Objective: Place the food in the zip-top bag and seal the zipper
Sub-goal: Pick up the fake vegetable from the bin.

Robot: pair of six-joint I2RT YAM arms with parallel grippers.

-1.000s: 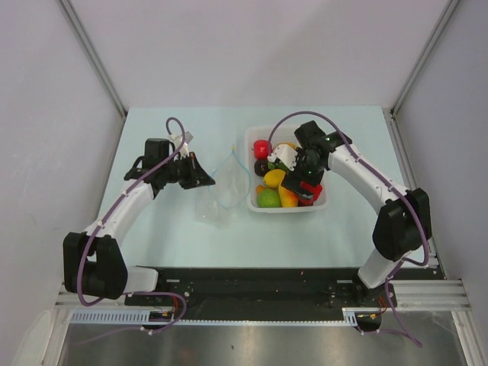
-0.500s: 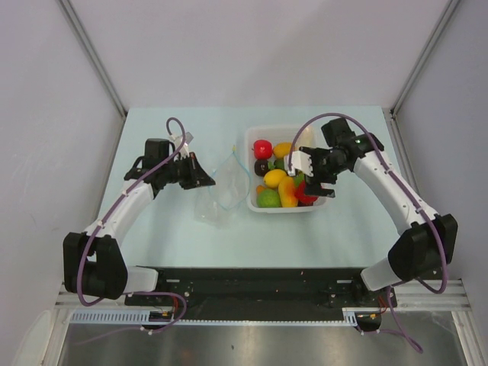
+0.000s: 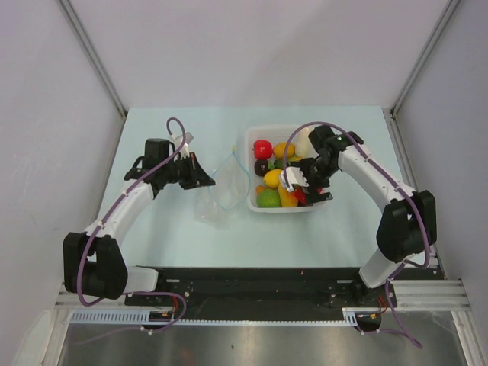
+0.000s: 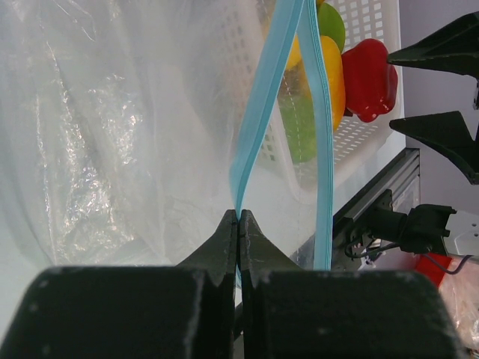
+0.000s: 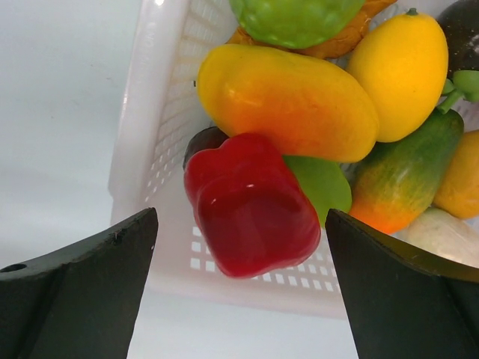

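- Top: left pincer (image 3: 210,181) lifts one edge of the zip-top bag (image 3: 221,197) off the desk (image 3: 175,232), mouth facing the white basket (image 3: 250,145). Right pincer (image 3: 303,191) hangs over the food (image 3: 274,179) there.
- Left wrist: jaws pressed together on one zipper (image 4: 263,112) strip, likely to prop the mouth open. No food visible inside.
- Right wrist: jaws spread wide, straddling the red toy pepper (image 5: 251,202), the probable pick. No contact yet.

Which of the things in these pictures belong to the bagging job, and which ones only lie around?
Belong to the job: toy food, zip-top bag, its teal zipper, left claw shut on that zipper, right claw open above the red pepper.
Only around: white basket holding the food, table.
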